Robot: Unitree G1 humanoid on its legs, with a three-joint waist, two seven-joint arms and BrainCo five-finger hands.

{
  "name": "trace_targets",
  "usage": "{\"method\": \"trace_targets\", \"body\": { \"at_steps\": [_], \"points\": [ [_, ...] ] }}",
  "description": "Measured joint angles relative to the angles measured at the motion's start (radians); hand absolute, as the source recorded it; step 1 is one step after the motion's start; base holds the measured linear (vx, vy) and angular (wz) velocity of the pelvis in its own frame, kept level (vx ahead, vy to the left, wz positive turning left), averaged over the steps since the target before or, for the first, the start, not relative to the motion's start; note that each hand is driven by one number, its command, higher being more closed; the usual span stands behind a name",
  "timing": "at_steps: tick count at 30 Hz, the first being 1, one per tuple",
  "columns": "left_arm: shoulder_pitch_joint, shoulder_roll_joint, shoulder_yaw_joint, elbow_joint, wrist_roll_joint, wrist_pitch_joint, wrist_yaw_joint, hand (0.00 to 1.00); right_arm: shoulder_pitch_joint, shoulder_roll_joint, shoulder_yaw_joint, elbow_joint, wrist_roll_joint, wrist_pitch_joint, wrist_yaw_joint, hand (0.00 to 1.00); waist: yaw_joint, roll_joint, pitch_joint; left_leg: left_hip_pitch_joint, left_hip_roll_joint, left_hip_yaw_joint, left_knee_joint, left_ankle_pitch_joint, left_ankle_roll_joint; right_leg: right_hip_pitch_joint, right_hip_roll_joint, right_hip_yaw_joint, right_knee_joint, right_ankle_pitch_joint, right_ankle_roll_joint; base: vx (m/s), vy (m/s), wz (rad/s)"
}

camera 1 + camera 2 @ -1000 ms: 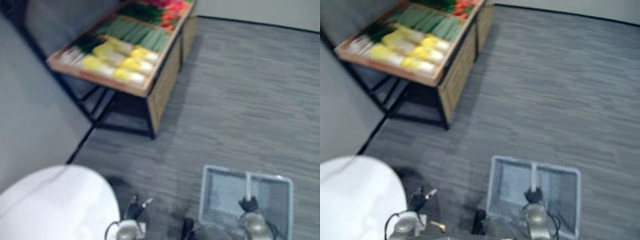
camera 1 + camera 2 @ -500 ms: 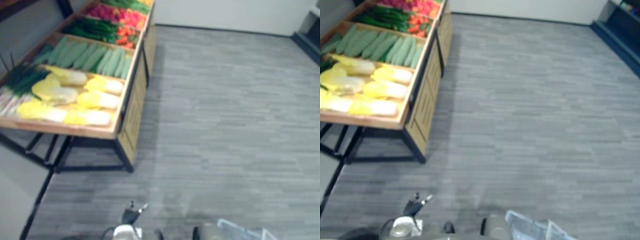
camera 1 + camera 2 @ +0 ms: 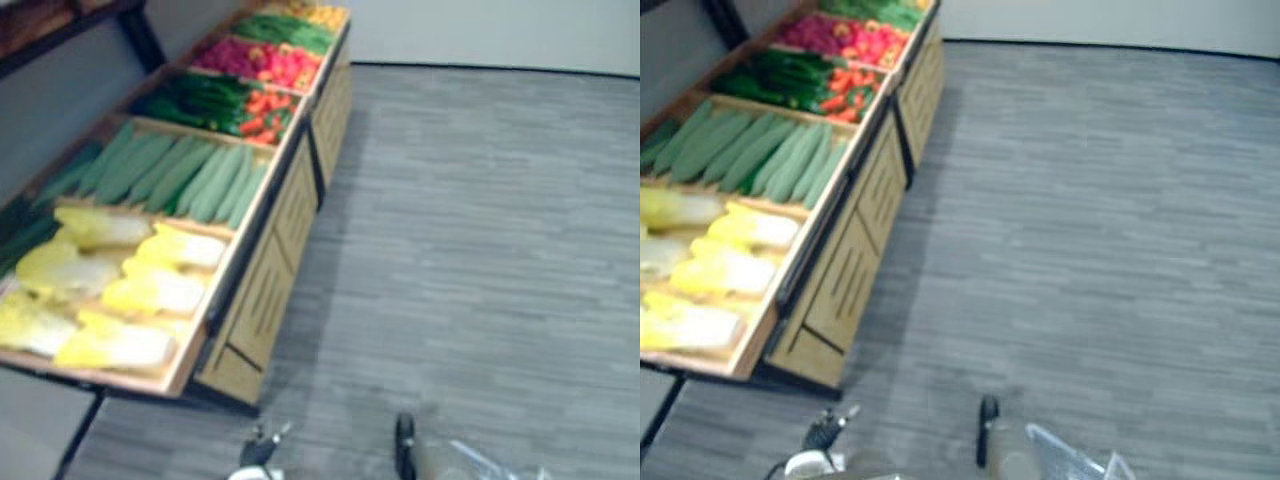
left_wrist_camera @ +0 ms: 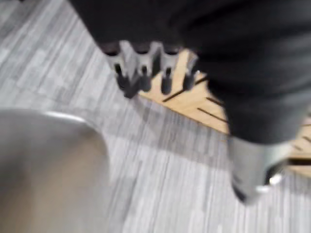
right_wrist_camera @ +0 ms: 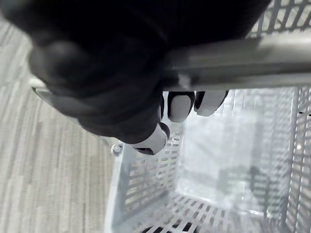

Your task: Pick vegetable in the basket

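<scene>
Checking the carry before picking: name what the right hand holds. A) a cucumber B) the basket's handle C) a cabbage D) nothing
B: the right hand has its fingers curled round the handle of the basket.

floor (image 3: 480,250): grey planks | wall (image 3: 480,30): pale | stand (image 3: 268,295): wooden, black-framed

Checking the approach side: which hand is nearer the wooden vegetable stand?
Left. The left hand hangs open just off the wooden stand, by its side panel; the right hand is farther out over the floor, curled round the basket handle.
</scene>
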Motion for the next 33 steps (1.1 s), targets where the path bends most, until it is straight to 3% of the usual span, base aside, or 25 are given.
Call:
{"method": "trace_targets", "body": {
  "at_steps": [2, 3, 4, 5, 6, 7, 8, 9, 10, 11, 13, 14, 16, 18, 19, 21, 22, 23, 25, 26, 28, 30, 31, 32, 33],
  "points": [
    [0.000, 0.001, 0.001, -0.020, -0.009, -0.008, 0.001, 0.00, -0.012, 0.002, 0.037, 0.000, -0.012, 0.000, 0.004, 1.00, 0.015, -0.022, -0.003, -0.077, -0.044, 0.093, -0.066, -0.055, -0.029, 0.092, -0.008, -0.001, -0.064, -0.029, 0.001, 0.52, -0.276, 0.00],
    [0.000, -0.001, 0.000, -0.035, -0.009, -0.016, 0.000, 0.00, -0.031, 0.002, 0.038, -0.001, -0.018, 0.000, 0.006, 1.00, 0.023, -0.030, -0.007, -0.111, -0.070, 0.193, -0.206, -0.077, -0.032, 0.134, -0.013, -0.019, -0.098, -0.041, 0.002, 0.51, -0.224, 0.08],
    [0.000, -0.002, 0.000, -0.038, -0.010, -0.021, 0.000, 0.00, -0.042, 0.002, 0.037, -0.001, -0.018, 0.000, 0.007, 1.00, 0.026, -0.031, -0.007, -0.120, -0.078, 0.266, -0.291, -0.081, -0.023, 0.155, -0.014, -0.034, -0.113, -0.043, -0.002, 0.53, -0.168, 0.38],
    [-0.001, -0.005, -0.004, -0.039, -0.010, -0.021, -0.001, 0.00, -0.057, -0.001, 0.035, -0.002, -0.019, -0.001, 0.012, 1.00, 0.027, -0.035, -0.010, -0.115, -0.093, 0.438, -0.466, -0.083, -0.002, 0.198, -0.012, -0.070, -0.142, -0.055, -0.004, 0.55, -0.137, 0.81],
    [-0.007, -0.008, -0.012, -0.032, -0.010, -0.020, -0.002, 0.00, -0.061, -0.002, 0.033, -0.005, -0.018, -0.004, 0.015, 1.00, 0.028, -0.038, -0.016, -0.101, -0.129, 0.593, -0.607, -0.067, 0.027, 0.237, -0.009, -0.125, -0.153, -0.092, 0.007, 0.56, -0.130, 1.03],
    [-0.006, -0.011, -0.018, -0.031, -0.009, -0.018, -0.002, 0.00, -0.061, -0.003, 0.031, -0.004, -0.019, -0.004, 0.013, 1.00, 0.032, -0.041, -0.024, -0.095, -0.148, 0.651, -0.649, -0.062, 0.082, 0.245, -0.009, -0.160, -0.133, -0.129, 0.024, 0.55, -0.106, 1.32],
    [-0.005, -0.012, -0.024, -0.031, -0.009, -0.018, -0.002, 0.00, -0.059, -0.012, 0.023, -0.003, -0.022, 0.001, 0.014, 1.00, 0.046, -0.052, -0.043, -0.088, -0.190, 0.672, -0.700, -0.070, 0.166, 0.242, -0.016, -0.235, -0.028, -0.214, 0.067, 0.54, -0.077, 1.43],
    [-0.006, -0.023, -0.025, -0.015, -0.008, -0.017, 0.000, 0.00, -0.068, -0.022, 0.020, -0.003, -0.045, 0.003, 0.015, 1.00, 0.050, -0.034, -0.052, -0.046, -0.234, 0.621, -0.796, -0.103, 0.248, 0.194, -0.038, -0.293, 0.207, -0.282, 0.110, 0.54, -0.042, 1.52],
    [-0.014, -0.021, -0.017, -0.008, -0.010, -0.015, -0.001, 0.00, -0.080, -0.024, 0.015, -0.001, -0.056, 0.003, 0.013, 1.00, 0.046, -0.055, -0.052, -0.021, -0.269, 0.580, -0.824, -0.107, 0.258, 0.150, -0.082, -0.300, 0.369, -0.292, 0.118, 0.53, -0.055, 1.80],
    [-0.020, -0.006, -0.020, -0.003, -0.007, -0.002, -0.003, 0.00, -0.088, -0.024, 0.017, -0.004, -0.058, 0.000, 0.015, 1.00, 0.037, -0.095, -0.054, 0.014, -0.309, 0.506, -0.860, -0.102, 0.255, 0.036, -0.163, -0.259, 0.678, -0.225, 0.145, 0.40, -0.057, 1.59],
    [-0.021, 0.001, -0.019, -0.002, -0.008, 0.004, 0.001, 0.00, -0.101, -0.026, 0.013, -0.003, -0.057, 0.002, 0.016, 1.00, 0.036, -0.103, -0.046, 0.076, -0.322, 0.384, -0.880, -0.108, 0.233, -0.049, -0.205, -0.199, 0.871, -0.220, 0.146, 0.60, -0.214, 1.99],
    [-0.018, 0.002, -0.017, 0.000, -0.008, 0.006, 0.003, 0.00, -0.100, -0.030, 0.001, -0.005, -0.057, 0.001, 0.017, 1.00, 0.030, -0.092, -0.039, 0.127, -0.320, 0.303, -0.906, -0.103, 0.213, -0.066, -0.227, -0.195, 0.870, -0.224, 0.140, 0.62, -0.293, 2.22],
    [-0.010, 0.009, -0.011, -0.003, -0.010, 0.009, 0.008, 0.00, -0.101, -0.031, -0.004, -0.021, -0.055, -0.003, 0.020, 1.00, 0.029, -0.088, -0.038, 0.179, -0.303, 0.184, -0.941, -0.089, 0.179, -0.096, -0.239, -0.159, 0.759, -0.230, 0.130, 0.47, -0.361, 2.01],
    [-0.008, 0.014, 0.003, -0.004, -0.010, 0.010, 0.009, 0.00, -0.107, -0.033, -0.006, -0.035, -0.055, -0.010, 0.022, 1.00, 0.023, -0.078, -0.038, 0.181, -0.277, 0.059, -0.963, -0.068, 0.139, -0.119, -0.205, -0.052, 0.503, -0.226, 0.127, 0.39, -0.427, 1.98],
    [-0.014, 0.026, 0.018, -0.006, -0.010, 0.009, 0.012, 0.00, -0.114, -0.038, -0.008, -0.037, -0.055, -0.016, 0.023, 1.00, 0.018, -0.078, -0.040, 0.162, -0.265, -0.016, -0.979, -0.067, 0.096, -0.126, -0.174, 0.092, 0.314, -0.218, 0.137, 0.25, -0.392, 1.88],
    [-0.015, 0.054, 0.065, -0.006, -0.011, 0.009, 0.019, 0.00, -0.121, -0.035, -0.037, -0.027, -0.053, -0.028, 0.026, 1.00, 0.020, -0.108, -0.046, 0.126, -0.268, -0.132, -0.970, -0.083, 0.027, -0.120, -0.165, 0.373, 0.110, -0.168, 0.136, 0.27, -0.583, 1.77],
    [-0.010, 0.073, 0.082, -0.007, -0.011, 0.009, 0.019, 0.00, -0.121, -0.029, -0.039, -0.022, -0.053, -0.033, 0.026, 1.00, 0.022, -0.128, -0.050, 0.126, -0.272, -0.153, -0.967, -0.091, 0.007, -0.114, -0.169, 0.409, 0.088, -0.165, 0.138, 0.30, -0.762, 1.48],
    [-0.003, 0.073, 0.142, 0.005, -0.015, 0.015, 0.020, 0.00, -0.125, -0.041, -0.043, 0.000, -0.053, -0.038, 0.027, 1.00, 0.029, -0.093, -0.048, 0.132, -0.212, -0.215, -0.955, -0.101, -0.048, -0.106, -0.118, 0.356, 0.151, -0.112, 0.156, 0.24, -0.638, 1.04],
    [-0.005, 0.060, 0.200, -0.006, -0.052, 0.015, 0.022, 0.00, -0.122, -0.071, -0.045, -0.001, -0.053, -0.039, 0.026, 1.00, 0.035, -0.021, -0.065, 0.134, -0.138, -0.221, -0.972, -0.067, -0.074, -0.088, -0.069, 0.264, 0.169, -0.131, 0.121, 0.27, -0.548, 1.08],
    [-0.017, 0.062, 0.233, -0.021, -0.066, 0.012, 0.029, 0.00, -0.121, -0.073, -0.045, 0.000, -0.050, -0.037, 0.026, 1.00, 0.027, -0.010, -0.064, 0.134, -0.114, -0.222, -0.992, -0.030, -0.086, -0.069, -0.056, 0.223, 0.173, -0.139, 0.105, 0.25, -0.520, 1.24],
    [-0.051, 0.066, 0.287, -0.049, -0.097, 0.004, 0.048, 0.00, -0.109, -0.074, -0.045, 0.000, -0.048, -0.033, 0.027, 1.00, 0.021, -0.007, -0.067, 0.135, -0.081, -0.144, -1.017, 0.036, -0.081, -0.026, -0.049, 0.148, 0.138, -0.139, 0.082, 0.12, -0.329, 1.05],
    [-0.121, 0.086, 0.311, -0.059, -0.156, 0.001, 0.099, 0.00, -0.095, -0.071, -0.044, -0.015, -0.048, -0.037, 0.024, 1.00, 0.011, -0.010, -0.070, 0.135, -0.066, 0.163, -1.002, 0.069, -0.035, 0.009, -0.060, 0.073, 0.082, -0.127, 0.058, 0.11, -0.257, 0.88],
    [-0.139, 0.091, 0.319, -0.066, -0.167, 0.001, 0.114, 0.00, -0.091, -0.070, -0.044, -0.018, -0.048, -0.039, 0.024, 1.00, 0.007, -0.009, -0.072, 0.142, -0.070, 0.241, -1.015, 0.076, -0.031, 0.011, -0.065, 0.059, 0.080, -0.126, 0.057, 0.09, -0.136, 0.78],
    [-0.170, 0.109, 0.329, -0.086, -0.182, -0.006, 0.144, 0.00, -0.081, -0.067, -0.044, -0.028, -0.048, -0.042, 0.022, 1.00, -0.007, 0.004, -0.080, 0.163, -0.082, 0.339, -1.065, 0.099, -0.037, 0.015, -0.067, 0.037, 0.077, -0.126, 0.056, 0.06, -0.032, 0.59],
    [-0.190, 0.131, 0.356, -0.128, -0.218, -0.020, 0.180, 0.00, -0.073, -0.064, -0.044, -0.034, -0.048, -0.045, 0.020, 1.00, -0.012, 0.002, -0.083, 0.182, -0.091, 0.350, -1.118, 0.126, -0.062, 0.019, -0.066, 0.020, 0.071, -0.124, 0.054, 0.04, -0.009, 0.43]
  ]
}}
